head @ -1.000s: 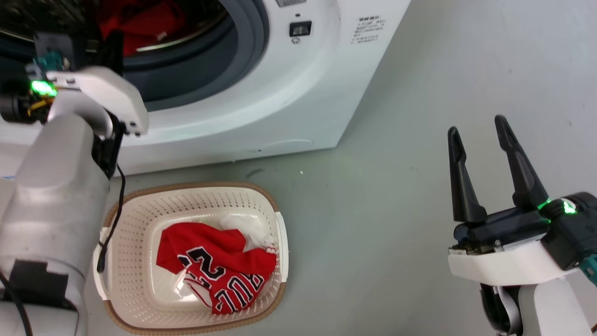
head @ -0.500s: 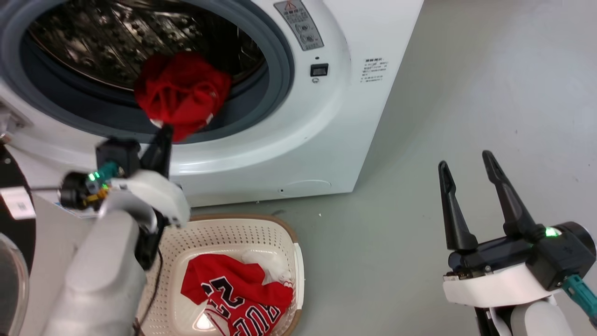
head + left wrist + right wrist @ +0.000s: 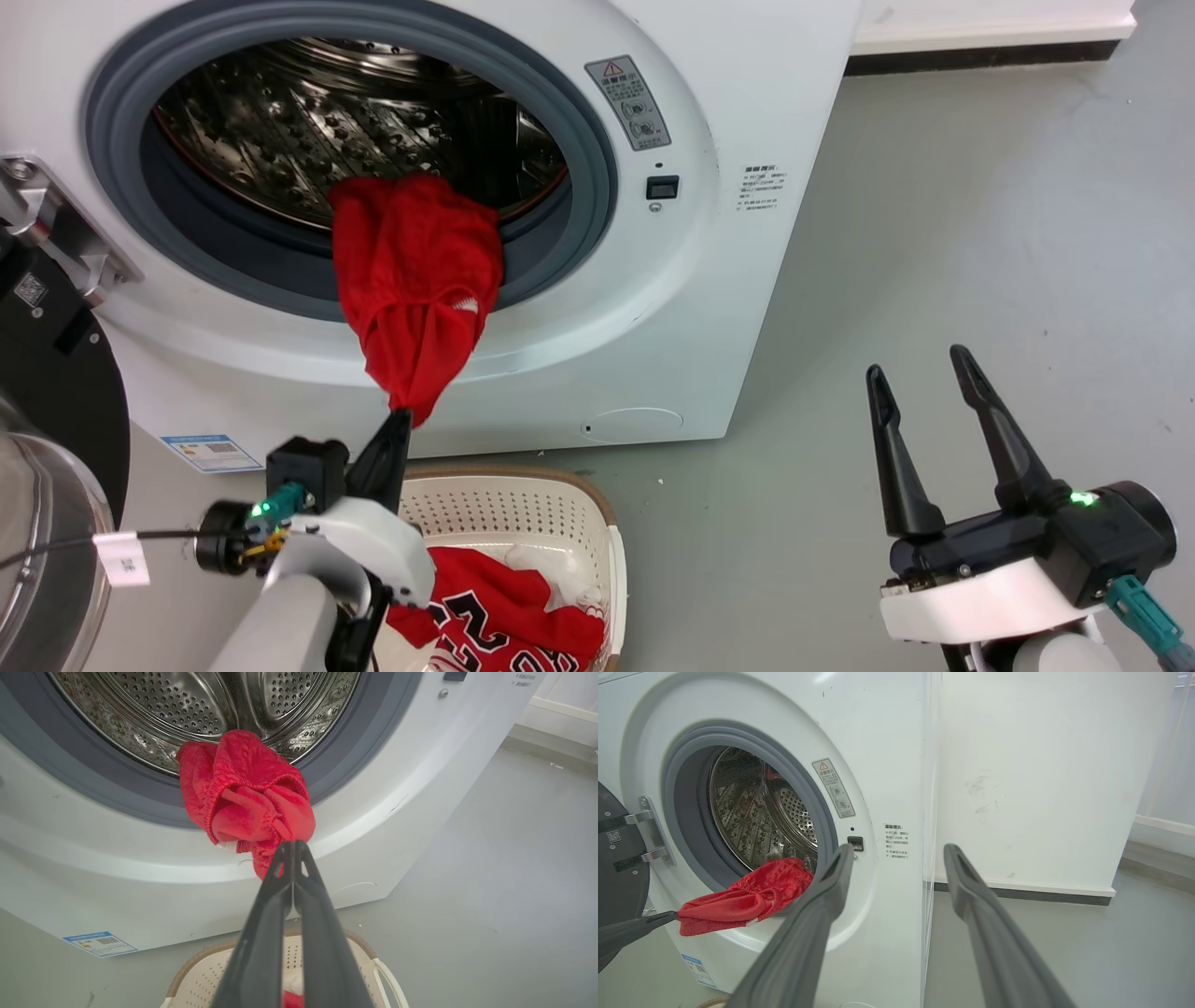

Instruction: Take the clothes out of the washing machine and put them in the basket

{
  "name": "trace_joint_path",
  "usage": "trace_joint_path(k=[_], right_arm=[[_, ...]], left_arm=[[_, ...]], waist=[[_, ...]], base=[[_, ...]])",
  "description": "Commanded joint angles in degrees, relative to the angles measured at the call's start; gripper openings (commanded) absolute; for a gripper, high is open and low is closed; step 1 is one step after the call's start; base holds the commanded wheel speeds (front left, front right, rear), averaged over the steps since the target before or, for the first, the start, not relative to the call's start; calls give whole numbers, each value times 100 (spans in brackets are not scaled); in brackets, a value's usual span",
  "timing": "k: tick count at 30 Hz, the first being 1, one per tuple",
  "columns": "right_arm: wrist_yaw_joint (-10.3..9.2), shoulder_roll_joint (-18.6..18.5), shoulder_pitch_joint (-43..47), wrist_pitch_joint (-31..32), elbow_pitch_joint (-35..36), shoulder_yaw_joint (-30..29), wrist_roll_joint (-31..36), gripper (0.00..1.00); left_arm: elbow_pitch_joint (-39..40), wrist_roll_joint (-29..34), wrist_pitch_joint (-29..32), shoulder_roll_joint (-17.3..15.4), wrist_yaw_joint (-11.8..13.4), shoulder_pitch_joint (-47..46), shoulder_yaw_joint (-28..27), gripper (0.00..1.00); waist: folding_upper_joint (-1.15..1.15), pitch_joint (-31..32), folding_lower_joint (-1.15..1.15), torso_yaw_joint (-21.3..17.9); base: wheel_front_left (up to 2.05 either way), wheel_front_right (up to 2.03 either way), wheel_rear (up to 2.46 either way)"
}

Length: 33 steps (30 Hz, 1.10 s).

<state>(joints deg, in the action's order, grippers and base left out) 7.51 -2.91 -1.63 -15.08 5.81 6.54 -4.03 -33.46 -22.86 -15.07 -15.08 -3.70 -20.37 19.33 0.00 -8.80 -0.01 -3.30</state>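
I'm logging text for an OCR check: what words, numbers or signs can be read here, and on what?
"2": black, white-outlined, on the red jersey in the basket; letters beside it are cut off.
A warning triangle: on the grey label on the washing machine; its print is too small.
Too small to read: the white sticker and the blue label.

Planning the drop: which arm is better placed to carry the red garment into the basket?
Left. The left gripper is shut on the red garment, just above the basket; the right gripper stands open, apart.
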Motion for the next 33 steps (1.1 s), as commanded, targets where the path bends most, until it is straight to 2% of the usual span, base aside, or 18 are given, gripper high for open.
trace_joint_path(k=[1,12,21,33], right_arm=[[-4,6,78,-13,-6,13,31,100],[-4,6,-40,-13,33,37,43,100],[-4,7,-215,-13,60,22,15,100],[-4,7,-360,-13,108,-35,19,100]], left_arm=[[-12,7,-14,27,-8,75,-2,0],[-643,62,-14,191,-138,406,164,0],[-1438,-157,-13,471,-219,415,-78,0],[-2284,12,-13,750,-326,324,-14,0]], waist=[[0,28,1,14],[0,-110,1,-53],[0,-431,1,-246],[0,-760,1,-358]], base=[[0,0,0],[0,0,0],[0,0,0],[0,0,0]])
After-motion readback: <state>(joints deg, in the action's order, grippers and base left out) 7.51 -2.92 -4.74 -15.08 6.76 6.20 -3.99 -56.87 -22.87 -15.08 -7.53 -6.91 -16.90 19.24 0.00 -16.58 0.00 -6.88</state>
